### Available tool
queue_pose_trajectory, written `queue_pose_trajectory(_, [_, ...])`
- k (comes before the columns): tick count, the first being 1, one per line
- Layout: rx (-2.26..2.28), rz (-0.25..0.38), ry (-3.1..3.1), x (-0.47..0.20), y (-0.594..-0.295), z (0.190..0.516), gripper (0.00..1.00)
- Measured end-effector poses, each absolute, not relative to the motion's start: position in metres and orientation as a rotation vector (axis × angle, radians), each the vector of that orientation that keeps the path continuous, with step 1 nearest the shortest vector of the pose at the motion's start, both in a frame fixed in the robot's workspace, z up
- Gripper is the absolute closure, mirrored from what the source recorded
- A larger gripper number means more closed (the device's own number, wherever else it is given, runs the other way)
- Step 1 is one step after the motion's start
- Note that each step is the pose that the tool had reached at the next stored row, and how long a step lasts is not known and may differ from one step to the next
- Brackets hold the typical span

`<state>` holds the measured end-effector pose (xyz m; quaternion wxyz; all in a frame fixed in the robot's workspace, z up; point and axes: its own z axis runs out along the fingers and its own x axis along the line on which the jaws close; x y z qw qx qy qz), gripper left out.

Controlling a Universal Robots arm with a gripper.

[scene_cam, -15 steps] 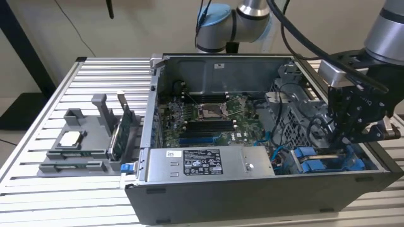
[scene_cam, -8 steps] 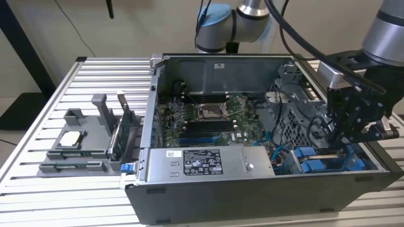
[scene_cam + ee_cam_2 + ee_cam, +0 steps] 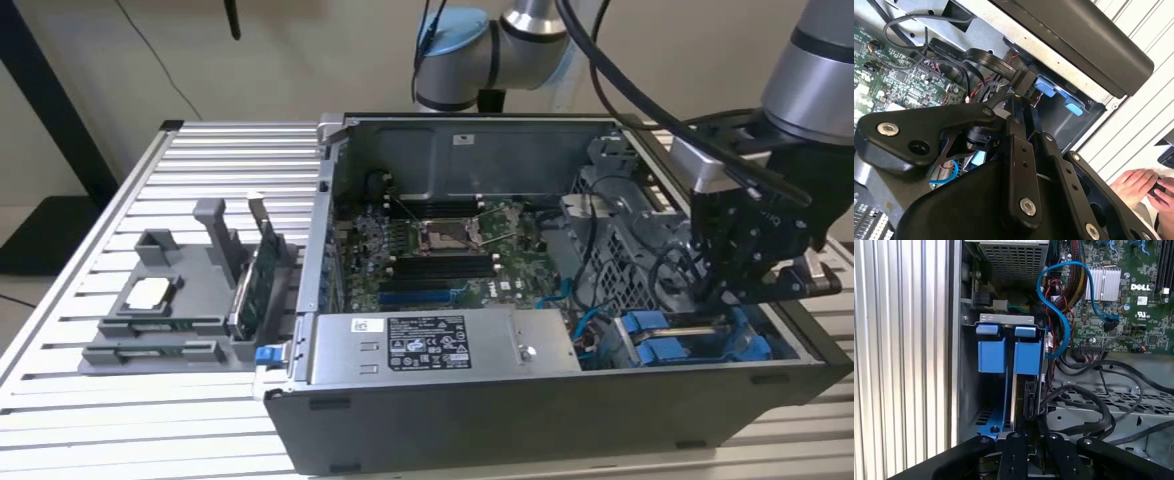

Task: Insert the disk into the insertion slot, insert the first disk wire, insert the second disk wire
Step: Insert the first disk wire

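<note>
The disk [image 3: 1027, 360], clipped in its blue carrier, stands on edge inside the insertion slot [image 3: 627, 270], the grey perforated drive cage at the case's front corner on the exterior view's right. My gripper [image 3: 730, 300] reaches down into the cage over the blue carriers [image 3: 674, 338]. In the first wrist view the gripper [image 3: 1031, 442] has its fingers [image 3: 1014, 455] on either side of a black wire's plug, shut on it. A blue data wire [image 3: 1056, 295] loops loose beside the cage, its plug [image 3: 1110, 323] lying over the motherboard. Black power wires [image 3: 1089, 405] lie next to the disk's connector [image 3: 1030, 400].
A second blue carrier [image 3: 991, 347] sits beside the disk. The grey power-supply box [image 3: 434, 345] lies along the case's front. A grey parts holder [image 3: 180, 300] stands on the slatted table at the exterior view's left. A person's hand [image 3: 1139, 182] rests outside the case.
</note>
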<state>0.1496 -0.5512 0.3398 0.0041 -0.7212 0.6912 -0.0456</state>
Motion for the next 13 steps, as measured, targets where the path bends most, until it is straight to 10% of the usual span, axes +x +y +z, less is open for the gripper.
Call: queue_pose_trajectory(13, [-2.259, -0.141, 2.165, 0.1495, -0.5507, 0.3377, 0.74])
